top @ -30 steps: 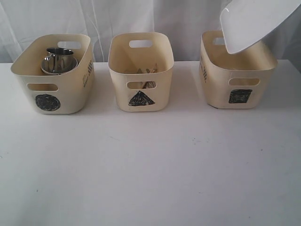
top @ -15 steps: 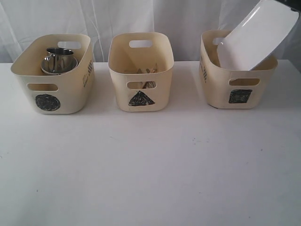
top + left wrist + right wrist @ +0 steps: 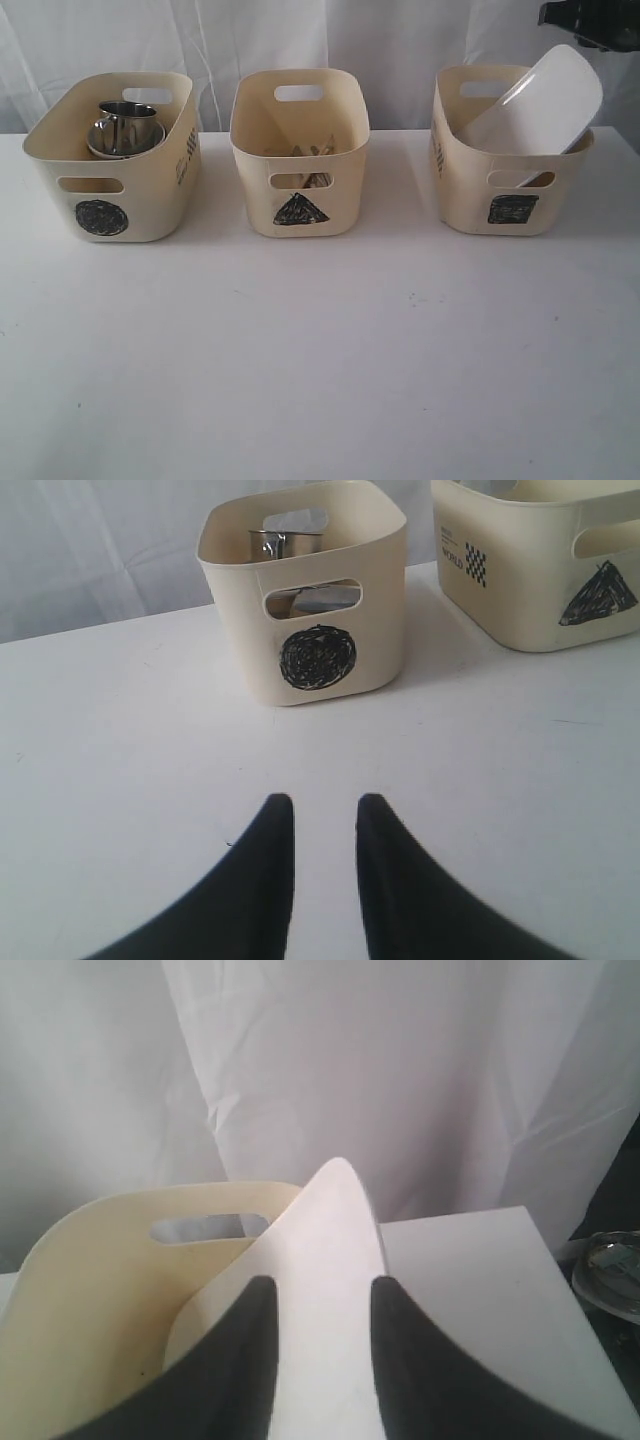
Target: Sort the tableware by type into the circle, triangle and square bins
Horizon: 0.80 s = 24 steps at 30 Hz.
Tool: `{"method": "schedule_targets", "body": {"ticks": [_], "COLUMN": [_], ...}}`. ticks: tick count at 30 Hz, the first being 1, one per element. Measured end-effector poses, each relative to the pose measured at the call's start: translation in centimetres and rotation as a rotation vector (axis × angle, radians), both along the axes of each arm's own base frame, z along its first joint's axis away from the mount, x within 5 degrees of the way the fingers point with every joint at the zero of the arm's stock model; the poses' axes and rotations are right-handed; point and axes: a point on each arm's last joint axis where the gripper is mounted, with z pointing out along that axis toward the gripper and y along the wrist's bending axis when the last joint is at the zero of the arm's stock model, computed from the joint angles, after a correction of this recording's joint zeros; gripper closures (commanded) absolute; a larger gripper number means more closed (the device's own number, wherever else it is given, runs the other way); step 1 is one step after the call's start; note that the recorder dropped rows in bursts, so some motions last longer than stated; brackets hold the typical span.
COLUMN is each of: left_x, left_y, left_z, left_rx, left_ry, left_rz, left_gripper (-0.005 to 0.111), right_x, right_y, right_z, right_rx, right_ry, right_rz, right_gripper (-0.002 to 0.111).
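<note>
The white plate (image 3: 540, 100) is seen leaning inside the square bin (image 3: 470, 190), its upper end above the rim. Just above that bin the right gripper (image 3: 322, 1285) is spread open, empty; the left gripper (image 3: 324, 800) is in front of the circle bin, part open and empty. Sorting is judged essentially finished.

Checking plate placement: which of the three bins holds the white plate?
The square-marked bin, rightmost in the exterior view: the plate leans in it, overhanging the rim. The circle bin and triangle bin lack one.
</note>
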Motion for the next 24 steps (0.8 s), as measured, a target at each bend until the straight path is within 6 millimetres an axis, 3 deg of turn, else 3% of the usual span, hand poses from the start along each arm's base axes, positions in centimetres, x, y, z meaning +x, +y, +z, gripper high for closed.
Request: {"method": "schedule_targets", "body": {"ticks": [11, 17, 24], "left_x": [0.0, 0.0, 0.0], "left_y": [0.0, 0.0, 0.0], "left_z": [0.0, 0.0, 0.0], "left_rx": [0.000, 0.000, 0.000], "left_ry": [0.000, 0.000, 0.000], "left_rz": [0.000, 0.000, 0.000], "left_gripper": [0.078, 0.078, 0.078], "right_x": [-2.3, -5.3, -10.5], "right_y": [0.7, 1.3, 2.4], "right_z": [4.9, 8.1, 7.4], "right_rx": [-0.017, -0.014, 0.034], "right_ry": [-0.093, -0.136, -0.128], "right_rz": [0.004, -0.005, -0.020], "right_gripper": [0.077, 0.108, 0.108]}}
